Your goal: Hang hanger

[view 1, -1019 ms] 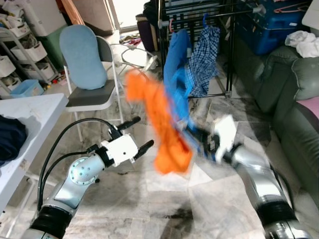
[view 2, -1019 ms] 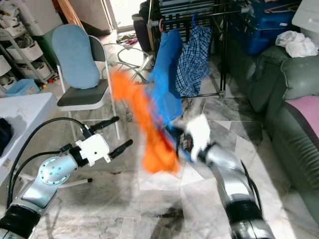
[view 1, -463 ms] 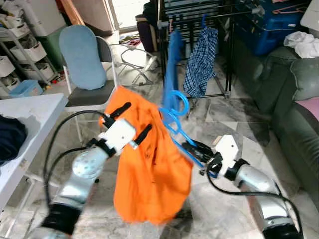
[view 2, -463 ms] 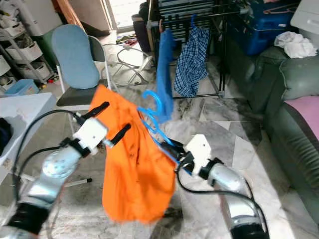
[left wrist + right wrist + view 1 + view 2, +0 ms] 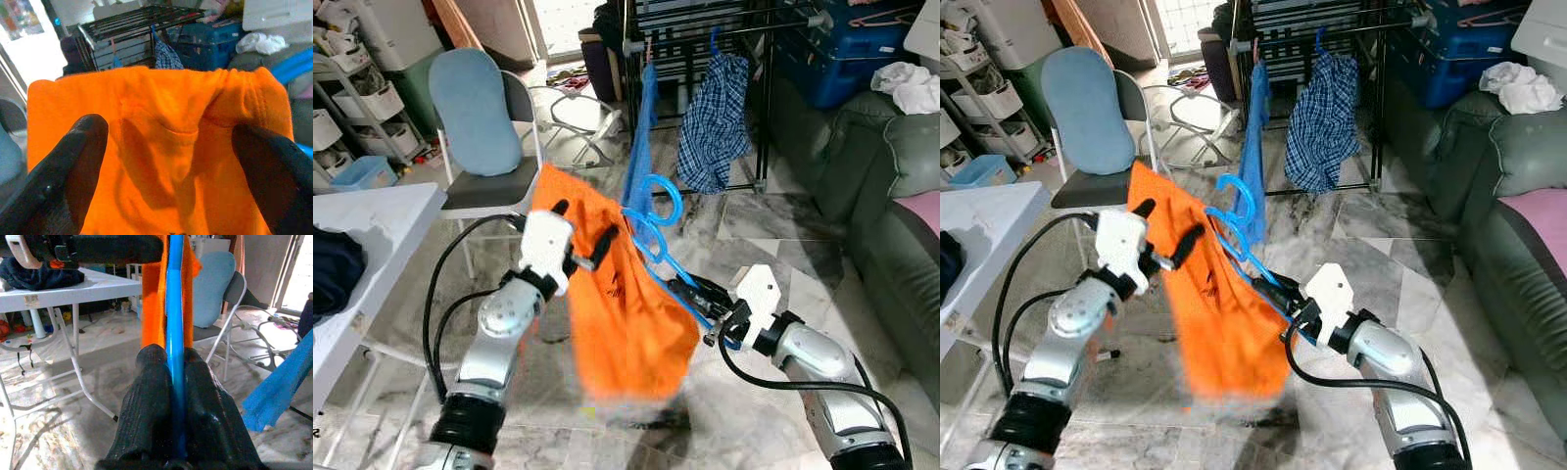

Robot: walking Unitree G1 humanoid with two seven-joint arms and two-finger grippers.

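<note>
Place: a lived-in home, used for laundry.
Floor: marble tiles [image 5: 734, 235] are laid throughout.
Seating: a green sofa [image 5: 891, 186] and a folding chair [image 5: 494, 147] are seen.
Laundry: a checked shirt [image 5: 715, 122] is hung on a black drying rack [image 5: 724, 39].
Storage: white shelves [image 5: 352, 98] and a white table [image 5: 372, 225] are kept at the left.

A grey-veined marble tile floor [image 5: 744, 220] carries most of what stands here. On it a folding chair [image 5: 489, 186] with a dark seat and a pale blue cushion [image 5: 475, 113] leaning on its backrest stands close by the white tabletop [image 5: 372, 225]; a dark garment [image 5: 333, 269] lies bunched on that tabletop. Farther off, a black drying rack [image 5: 705, 29] stands on the floor with a blue cloth [image 5: 641, 147] and a checked shirt [image 5: 715, 122] hanging from it. A green sofa [image 5: 891, 186] stands at the right, and white storage shelves [image 5: 352, 108] at the far left.
</note>
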